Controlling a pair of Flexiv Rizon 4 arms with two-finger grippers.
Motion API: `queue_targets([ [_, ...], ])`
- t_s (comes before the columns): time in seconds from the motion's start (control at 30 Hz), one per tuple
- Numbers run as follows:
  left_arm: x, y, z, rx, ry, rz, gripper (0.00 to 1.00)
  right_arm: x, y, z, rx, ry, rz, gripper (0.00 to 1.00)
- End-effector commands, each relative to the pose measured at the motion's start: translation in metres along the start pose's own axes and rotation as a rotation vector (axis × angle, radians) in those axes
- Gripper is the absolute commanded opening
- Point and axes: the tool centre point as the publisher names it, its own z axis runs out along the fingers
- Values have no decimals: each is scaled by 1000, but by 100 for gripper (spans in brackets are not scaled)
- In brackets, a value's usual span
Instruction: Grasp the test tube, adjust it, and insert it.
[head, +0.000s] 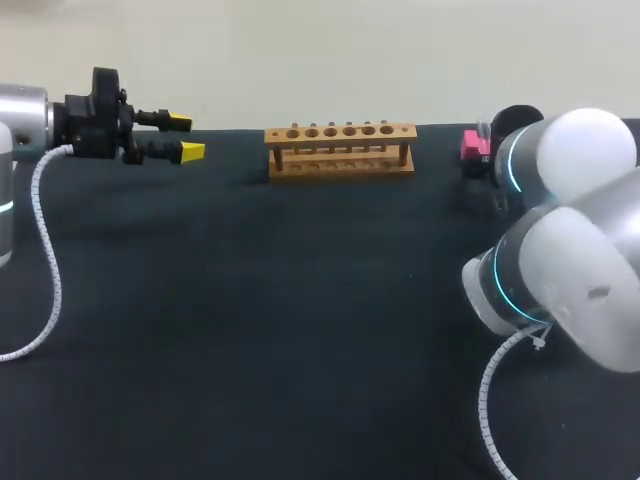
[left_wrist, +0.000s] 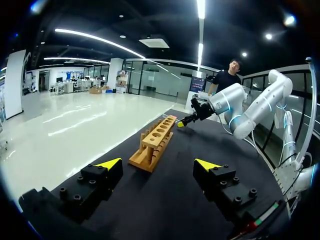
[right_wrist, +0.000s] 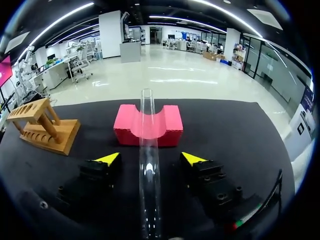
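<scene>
The right gripper (right_wrist: 150, 159) is released: its two yellow-tipped fingers stand spread on either side of the test tube (right_wrist: 149, 195), with a strip of dark cloth showing on each side, so neither finger touches the glass. The clear tube runs straight between them and lies in the groove of a pink block (right_wrist: 127, 127) just ahead of the fingertips, its far end reaching past the block. Well apart from the block, off to one side, the wooden rack (right_wrist: 44, 127) stands on the black table (right_wrist: 230, 130). In the head view the right arm (head: 580, 250) hides its own gripper, and only a corner of the pink block shows beside it, near the table's far edge. The left gripper (left_wrist: 159, 165) is released as well, its fingers wide apart. It sits near the far edge on the left side and points sideways toward the rack, which stands end-on ahead of it, with the right arm beyond
</scene>
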Motion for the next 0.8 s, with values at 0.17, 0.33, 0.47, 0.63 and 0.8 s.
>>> queue_targets([
  [0.17, 1, 0, 0, 0, -5, 3, 100, -2, -1, 6, -45, 10, -13, 65],
  [0.33, 1, 0, 0, 0, -5, 3, 100, -3, 1, 10, -63, 11, -14, 55],
  [0.47, 1, 0, 0, 0, -5, 3, 100, -3, 1, 12, -73, 13, -17, 57],
  [0.63, 1, 0, 0, 0, -5, 3, 100, -2, 0, 12, -77, 19, -13, 8],
  [0.8, 1, 0, 0, 0, -5, 3, 100, -1, -1, 11, -75, 21, -5, 0],
])
